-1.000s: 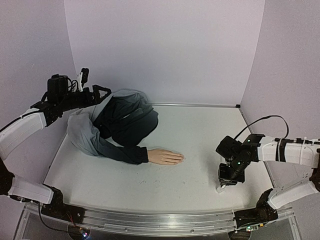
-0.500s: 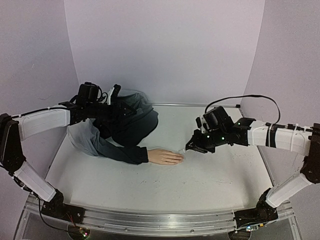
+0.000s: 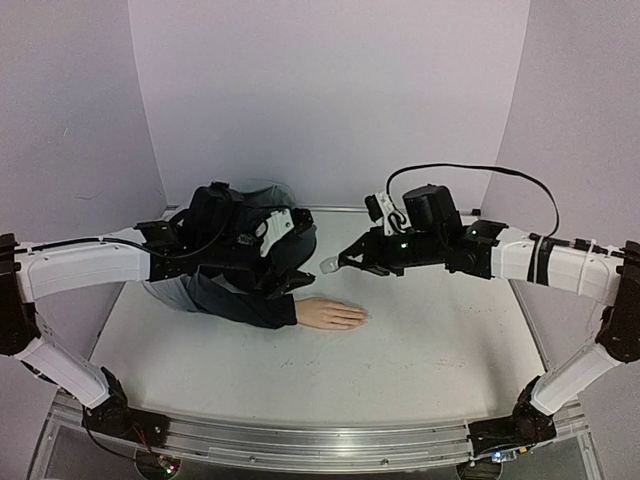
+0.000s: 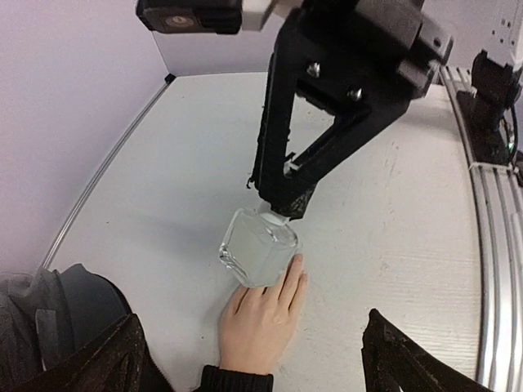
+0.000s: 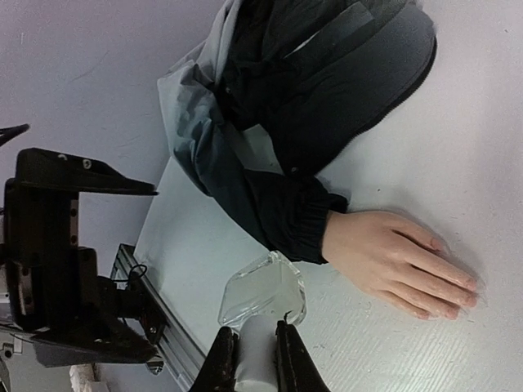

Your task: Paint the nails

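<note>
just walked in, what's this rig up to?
The right tool is shut on the cap end of a small clear bottle, holding it in the air near the mannequin hand, which lies flat on the table. The left tool is open above the jacket sleeve, facing the bottle. The bottle is not yet opened.

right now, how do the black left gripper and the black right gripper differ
The left gripper stands wide open and empty; the right gripper is shut on a small clear glass bottle. The left gripper hangs by the dark jacket sleeve; the right gripper, nearer the pale mannequin hand. Both are off the table.
</note>
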Robot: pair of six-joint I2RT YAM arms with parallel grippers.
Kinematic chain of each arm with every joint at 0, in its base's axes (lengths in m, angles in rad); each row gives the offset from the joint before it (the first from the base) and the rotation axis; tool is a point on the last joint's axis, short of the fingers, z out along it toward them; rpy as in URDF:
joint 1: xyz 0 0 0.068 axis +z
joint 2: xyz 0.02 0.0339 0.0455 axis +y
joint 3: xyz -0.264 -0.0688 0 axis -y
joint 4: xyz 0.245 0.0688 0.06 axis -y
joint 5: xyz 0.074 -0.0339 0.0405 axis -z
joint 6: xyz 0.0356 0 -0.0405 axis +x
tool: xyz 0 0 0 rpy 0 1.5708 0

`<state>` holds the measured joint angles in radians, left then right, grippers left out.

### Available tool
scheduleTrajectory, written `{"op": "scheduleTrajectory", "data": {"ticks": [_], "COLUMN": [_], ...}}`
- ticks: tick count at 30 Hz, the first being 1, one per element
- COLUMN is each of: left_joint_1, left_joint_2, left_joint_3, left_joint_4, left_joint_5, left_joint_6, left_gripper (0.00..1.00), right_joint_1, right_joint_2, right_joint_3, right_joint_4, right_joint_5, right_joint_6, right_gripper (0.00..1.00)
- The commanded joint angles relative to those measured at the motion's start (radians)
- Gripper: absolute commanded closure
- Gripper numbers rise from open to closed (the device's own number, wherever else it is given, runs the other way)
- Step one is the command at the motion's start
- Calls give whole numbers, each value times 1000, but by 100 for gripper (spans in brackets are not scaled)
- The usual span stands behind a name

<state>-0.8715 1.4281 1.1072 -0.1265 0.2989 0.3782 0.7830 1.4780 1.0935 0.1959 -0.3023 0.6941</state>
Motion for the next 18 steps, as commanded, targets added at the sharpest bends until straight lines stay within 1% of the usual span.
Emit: {"op": "scheduleTrajectory", "data": {"ticks": [1, 3, 5, 8, 12, 15, 18], "left_joint_1": [-32, -44, -58, -75, -84, -85, -89], "left_joint_2": [5, -5, -7, -6, -10, -16, -16], "left_joint_3": [-50, -88, -111, -121, -132, -140, -145], "left_joint_4": [87, 171, 204, 215, 221, 222, 222], "left_joint_5": [-110, -136, -160, -186, -206, -211, -215], "left_joint_6": [219, 224, 242, 265, 273, 276, 284], "left_gripper": [8, 9, 11, 17, 23, 31, 37], "right_joint_1": [32, 49, 63, 78, 94, 99, 103], "right_joint_2": [9, 18, 35, 56, 87, 101, 101], "right_joint_3": [60, 72, 86, 105, 135, 148, 151], "right_joint_4": [83, 96, 101, 109, 112, 112, 112], "right_joint_5": [-63, -73, -80, -78, -80, -84, -78], "right_joint_6": [-1, 10, 18, 30, 32, 34, 33], "right_gripper": [100, 100, 100, 100, 100, 100, 100]}}
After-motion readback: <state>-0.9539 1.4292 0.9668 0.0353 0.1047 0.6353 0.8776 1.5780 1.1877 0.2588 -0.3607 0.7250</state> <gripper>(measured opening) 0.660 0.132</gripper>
